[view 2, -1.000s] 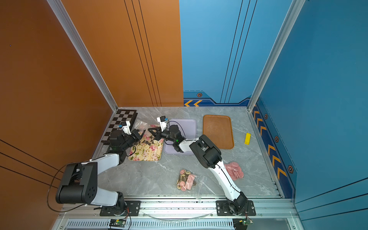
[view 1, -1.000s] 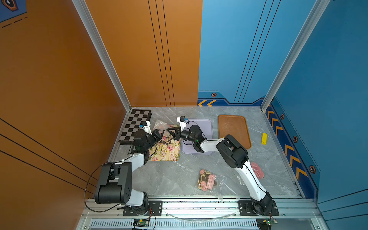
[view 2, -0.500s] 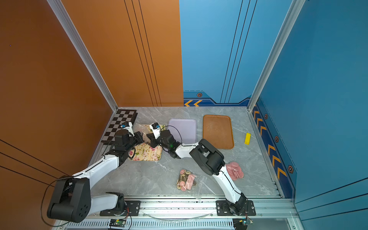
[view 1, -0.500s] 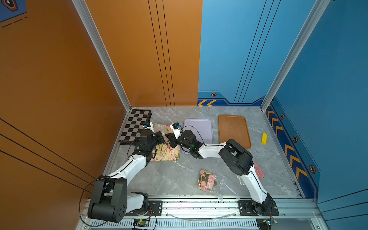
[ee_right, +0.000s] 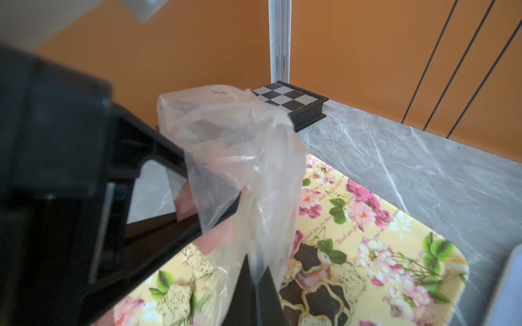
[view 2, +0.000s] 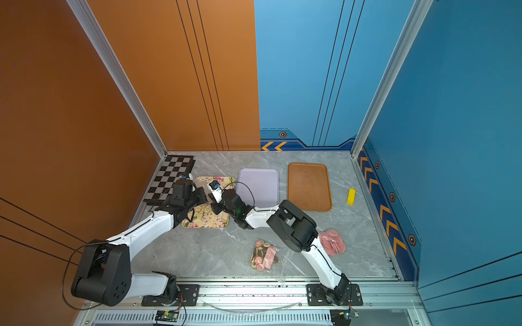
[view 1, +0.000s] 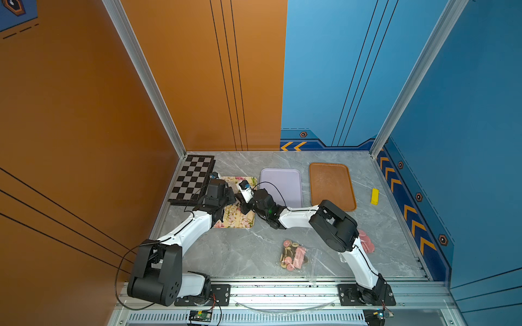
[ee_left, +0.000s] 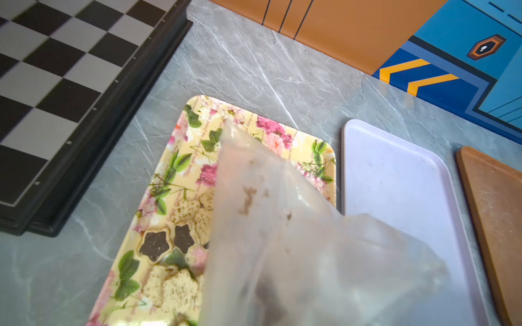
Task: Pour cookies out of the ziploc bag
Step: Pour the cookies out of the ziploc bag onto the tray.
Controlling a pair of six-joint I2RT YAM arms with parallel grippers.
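Left hand (ee_right: 210, 189) and right hand (ee_right: 255, 295) clamp the ziploc bag (ee_right: 226, 135) upright, free corner up, over cookies (ee_right: 319, 302) on floral tray (ee_right: 423, 225).

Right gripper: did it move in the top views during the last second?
Yes. The right gripper moved toward the front of the table, still over the floral tray.

Chessboard (view 1: 195, 177) at far-left corner, floral tray (view 1: 243, 221) just beside. Lilac tray (view 1: 281, 186), then brown tray (view 1: 330, 186), alongside to the right; yellow block (view 1: 374, 196) nr right wall.
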